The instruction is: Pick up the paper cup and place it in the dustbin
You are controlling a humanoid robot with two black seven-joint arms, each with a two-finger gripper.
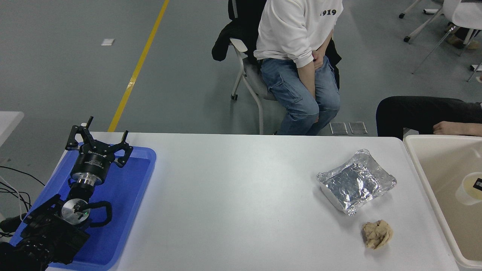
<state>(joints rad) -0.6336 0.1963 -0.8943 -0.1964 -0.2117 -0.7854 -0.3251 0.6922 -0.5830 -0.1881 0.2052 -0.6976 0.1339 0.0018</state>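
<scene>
The paper cup (467, 190) is a small cream cup at the right edge, over the inside of the dustbin (416, 158), a large cream-beige tub at the table's right end. Of my right gripper (478, 184) only a black fingertip shows, set on the cup's rim at the picture's edge; it holds the cup. The rest of the right arm is out of view. My left gripper (101, 138) is open and empty, parked over the blue tray at the lower left.
A silver foil tray (356, 184) lies on the white table right of centre, with a crumpled tan paper ball (377, 233) in front of it. A blue tray (131, 188) lies at the left. A person sits on a chair beyond the far edge; another person's arm rests behind the dustbin.
</scene>
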